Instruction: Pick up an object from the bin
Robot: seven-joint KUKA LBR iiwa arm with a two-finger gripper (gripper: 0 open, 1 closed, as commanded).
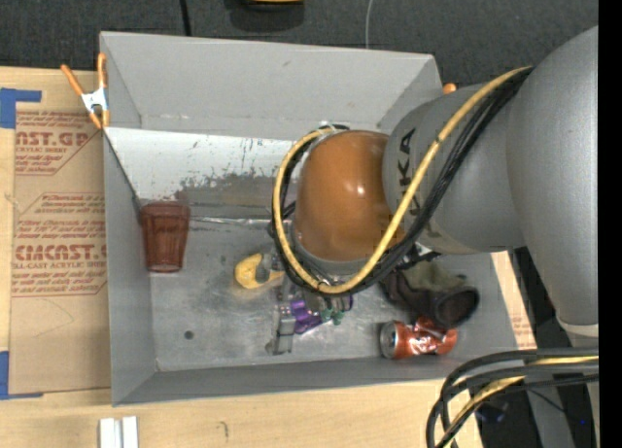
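**Status:** pick not yet completed. The arm is standing low inside the grey metal bin point(243, 77). Its orange wrist cover point(340, 198) is masking most of the tool below it. The gripper point(290, 327) is showing beneath that cover, close to the bin's front wall and about midway along it. Whether it is spread wide or drawn narrow cannot be told, because the cover and cables are hiding the working end. No thing can be confirmed as held.

**Nearest thing:** a small purple thing point(307, 316) is lying on the bin floor just beside the gripper, toward the view's right and partly under the wrist. It is judged the likeliest candidate for the pick, though this is not certain. A yellow lump point(252, 271) is lying near, up and to the left. Three things are lying well apart:
- a red translucent cup point(163, 235) by the left wall;
- a crushed red drinks can point(416, 339) toward the front right corner;
- a dark brown thing point(432, 295) just behind the can, part-hidden by the arm.

**Orientation:** the visible part of the purple thing is looking longer than wide. Its long axis is running from lower left to upper right in the view, roughly along the front wall with a slight tilt. Which end is leading cannot be told.

**Remaining, by judgement:** securing the thing, then lifting it clear of the floor and rim. Nothing is showing lifted as yet.
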